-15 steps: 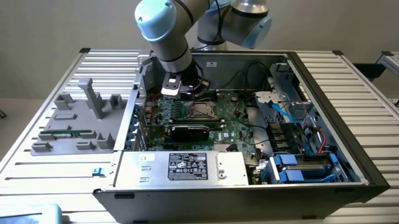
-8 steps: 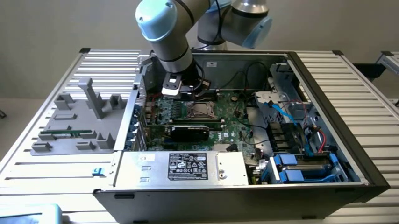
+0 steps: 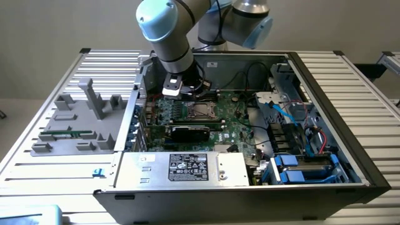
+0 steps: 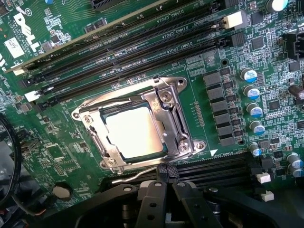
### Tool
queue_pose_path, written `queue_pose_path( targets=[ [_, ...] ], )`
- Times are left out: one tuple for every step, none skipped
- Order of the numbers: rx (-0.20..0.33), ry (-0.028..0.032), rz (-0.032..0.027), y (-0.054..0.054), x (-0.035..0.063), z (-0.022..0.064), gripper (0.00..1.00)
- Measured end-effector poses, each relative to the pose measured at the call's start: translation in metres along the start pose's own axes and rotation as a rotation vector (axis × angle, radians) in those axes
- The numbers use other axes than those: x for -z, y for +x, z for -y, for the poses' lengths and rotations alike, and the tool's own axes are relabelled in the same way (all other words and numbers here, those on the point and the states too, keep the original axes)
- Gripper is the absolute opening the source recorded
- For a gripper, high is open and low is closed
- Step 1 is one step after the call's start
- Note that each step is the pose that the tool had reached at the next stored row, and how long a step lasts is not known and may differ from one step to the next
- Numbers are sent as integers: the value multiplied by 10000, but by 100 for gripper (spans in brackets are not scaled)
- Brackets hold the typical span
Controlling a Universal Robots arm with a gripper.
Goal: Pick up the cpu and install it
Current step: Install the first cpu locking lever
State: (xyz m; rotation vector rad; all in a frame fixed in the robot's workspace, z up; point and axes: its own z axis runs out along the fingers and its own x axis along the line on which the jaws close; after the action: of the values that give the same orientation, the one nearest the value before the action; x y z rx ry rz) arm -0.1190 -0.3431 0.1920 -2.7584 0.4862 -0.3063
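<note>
Inside the open case (image 3: 325, 93) — arm (image 3: 168, 37) angled down, closed tool (image 4: 165, 183) over seated cpu (image 4: 134, 133).

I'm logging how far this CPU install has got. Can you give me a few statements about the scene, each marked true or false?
1. The cpu lies in the socket on the motherboard. True.
2. The gripper holds the cpu. False: it is shut on nothing and sits beside the socket, apart from the cpu.
3. The computer case is open, with its board exposed to the arm. True.
4. The grey fixture stands on the exterior view's right of the case. False: it stands on the exterior view's left.
</note>
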Motion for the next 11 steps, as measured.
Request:
queue_pose_path(
  targets=[
    [-3, 0, -2, 1, -2, 0, 11],
    [-6, -1, -4, 2, -5, -1, 11],
    [-9, -3, -5, 3, -8, -1, 11],
    [-12, -4, -8, 4, -13, -2, 11],
    [-14, -9, -10, 4, -15, -3, 11],
    [-15, -13, -12, 4, -19, -4, 11],
    [-17, -18, -14, 4, -21, -5, 11],
    [-18, -22, -15, 4, -21, -5, 11],
    [-20, -25, -17, 4, -23, -6, 11],
    [-21, -27, -19, 3, -24, -6, 11],
    [-23, -30, -22, 3, -25, -6, 11]
  ],
)
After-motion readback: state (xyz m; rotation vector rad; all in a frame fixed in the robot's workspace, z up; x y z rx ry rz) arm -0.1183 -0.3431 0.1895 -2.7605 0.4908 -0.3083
